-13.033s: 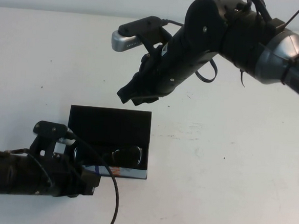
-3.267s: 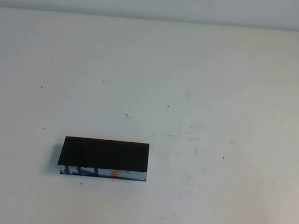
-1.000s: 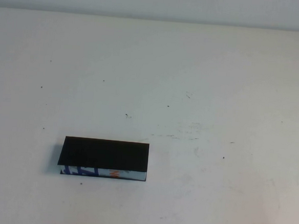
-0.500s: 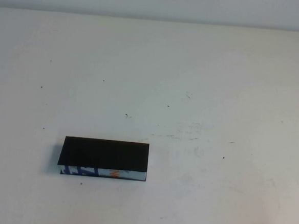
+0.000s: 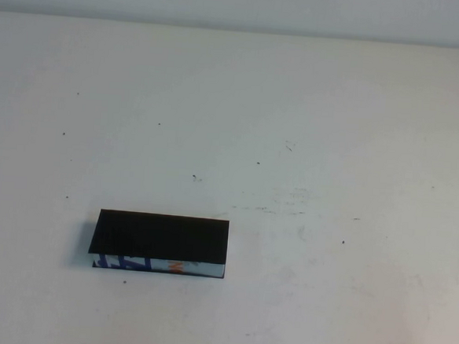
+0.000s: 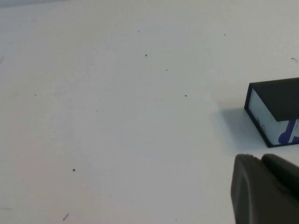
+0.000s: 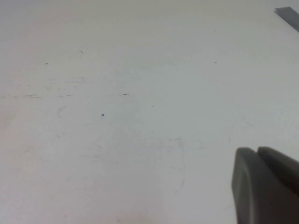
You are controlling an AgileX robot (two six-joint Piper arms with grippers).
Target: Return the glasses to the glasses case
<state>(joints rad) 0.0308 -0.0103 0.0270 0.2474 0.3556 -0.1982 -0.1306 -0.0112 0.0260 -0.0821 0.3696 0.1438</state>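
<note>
Closed glasses case (image 5: 160,243) alone on table (image 5: 311,130), glasses unseen; task apparently done. Left gripper (image 6: 267,191), right gripper (image 7: 266,186) both pulled clear of case, fingers together, empty.

Count on tabletop (image 5: 336,109): one glasses case (image 5: 160,236), lid down. Two tools: left tool (image 6: 268,191), right tool (image 7: 266,186).

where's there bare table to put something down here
Nearly everywhere. The closed glasses case sits alone at the near left of the white table. Everything to its right, behind it toward the back wall, and the strip to its left is bare. Neither arm shows from above; the left gripper and the shut right gripper appear only in their wrist views.
</note>
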